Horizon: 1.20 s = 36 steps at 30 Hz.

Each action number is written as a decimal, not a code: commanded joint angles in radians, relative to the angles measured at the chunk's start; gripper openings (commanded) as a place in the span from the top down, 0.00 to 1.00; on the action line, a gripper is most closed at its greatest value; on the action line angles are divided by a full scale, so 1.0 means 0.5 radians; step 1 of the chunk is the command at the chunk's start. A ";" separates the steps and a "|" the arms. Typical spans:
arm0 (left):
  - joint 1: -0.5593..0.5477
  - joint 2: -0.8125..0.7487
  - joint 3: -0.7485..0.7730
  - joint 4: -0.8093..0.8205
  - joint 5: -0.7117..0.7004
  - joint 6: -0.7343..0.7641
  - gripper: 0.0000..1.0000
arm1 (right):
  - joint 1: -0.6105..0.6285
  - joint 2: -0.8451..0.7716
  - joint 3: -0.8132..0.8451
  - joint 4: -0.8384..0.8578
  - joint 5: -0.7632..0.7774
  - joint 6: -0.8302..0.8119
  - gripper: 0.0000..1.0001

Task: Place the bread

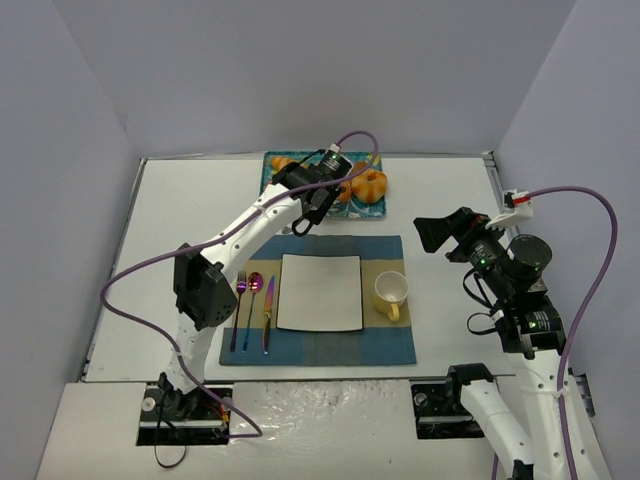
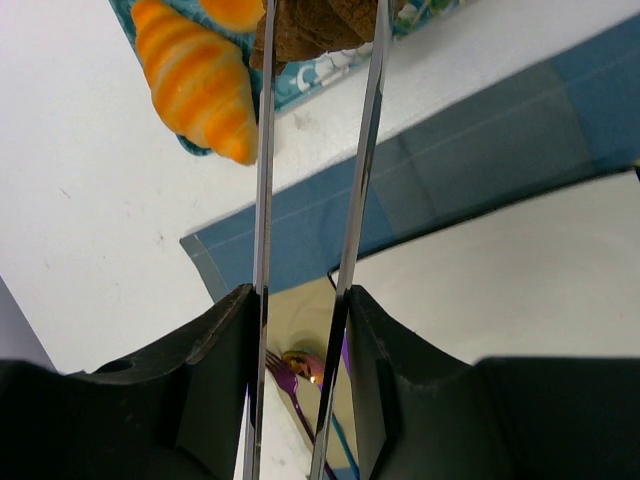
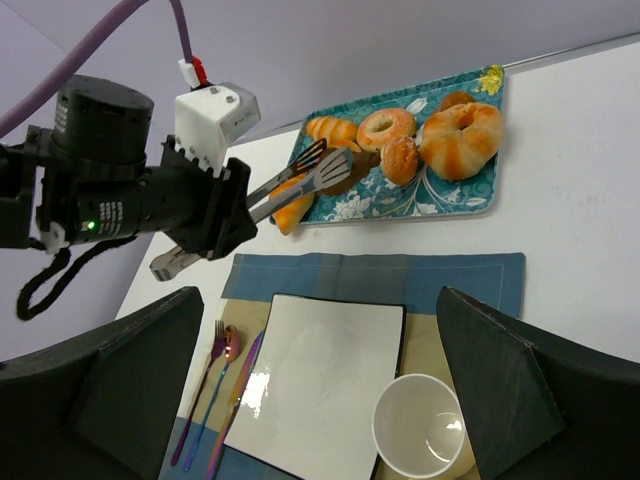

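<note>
Two arms: left end effector (image 2: 300, 325) clamped on tongs (image 2: 263, 150) around brown bread (image 2: 312, 25); right end effector (image 3: 335, 400) apart.

White table (image 1: 170, 230): I see two things lying directly on it. Teal patterned tray (image 1: 368, 209) sits just beyond left pincer (image 1: 318, 205), near table's far edge, long side running left-right. Blue placemat (image 1: 320, 347) with tan centre band lies flat on near side of left pincer, toward arm bases. Mat's far edge close to tray, not touching, with strip of bare white top between. Mat's far right corner just left of right pincer (image 1: 428, 236). Bare white top around both.
</note>
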 commanded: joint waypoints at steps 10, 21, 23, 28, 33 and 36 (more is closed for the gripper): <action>-0.313 -0.785 -0.646 0.081 -0.007 -0.253 0.89 | 0.001 0.047 -0.003 0.197 -0.009 0.002 0.00; -0.533 -1.126 -1.168 0.125 0.011 -0.477 0.89 | 0.001 0.077 -0.002 0.256 -0.014 0.010 0.00; -0.548 -1.139 -1.216 0.138 0.021 -0.498 0.89 | 0.001 0.083 -0.006 0.260 -0.015 0.014 0.00; -0.581 -1.150 -1.318 0.188 0.053 -0.538 0.89 | 0.001 0.076 -0.012 0.265 -0.020 0.019 0.00; -0.614 -1.119 -1.360 0.225 0.070 -0.563 0.89 | 0.001 0.076 -0.010 0.265 -0.023 0.019 0.00; -0.623 -1.109 -1.390 0.253 0.089 -0.574 0.89 | 0.001 0.079 -0.012 0.265 -0.026 0.019 0.00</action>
